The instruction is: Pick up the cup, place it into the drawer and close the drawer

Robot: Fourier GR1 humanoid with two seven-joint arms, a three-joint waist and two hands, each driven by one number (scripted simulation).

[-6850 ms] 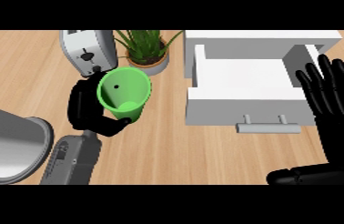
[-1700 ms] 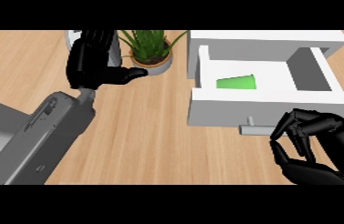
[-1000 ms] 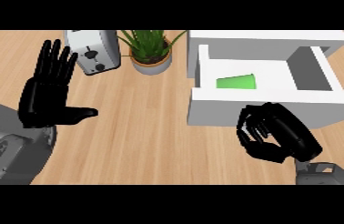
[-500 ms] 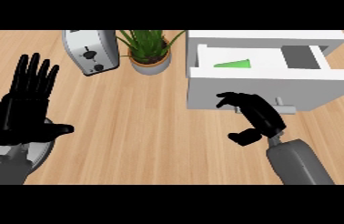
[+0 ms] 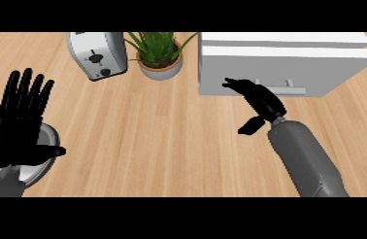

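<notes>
**A:** Starting at the counter's left edge: the left hand (image 5: 23, 128) is up with its palm spread, fingers straight and thumb out to the side. It has hold of nothing. It's resting over a round metal vessel (image 5: 37, 171), of which only a rim shows.

**B:** Next along the far edge is a silver toaster (image 5: 98, 55), standing at a slight angle with its dial side facing us. Just beside it is a potted plant (image 5: 159, 52), long green leaves in a grey pot.

**A:** And the wooden counter (image 5: 158, 136) runs bare through the middle. Now the one that matters, at the far right corner: the drawer (image 5: 276, 68). It's a white box with a pale grey front still standing a little out, so it's nearly shut, and a bar handle (image 5: 285, 90) runs low across that front.

**B:** And the cup?

**A:** It doesn't show in this view, and with the front nearly shut the inside is hidden.

**B:** The right hand (image 5: 261, 102)?

**A:** It comes up from the lower right on its grey forearm. The fingers (image 5: 235, 83) are stretched out fairly straight over the lower left of the drawer front, just beside the handle's left end. The thumb hangs down and it is holding nothing. I can't tell whether the tips touch the front.
</notes>
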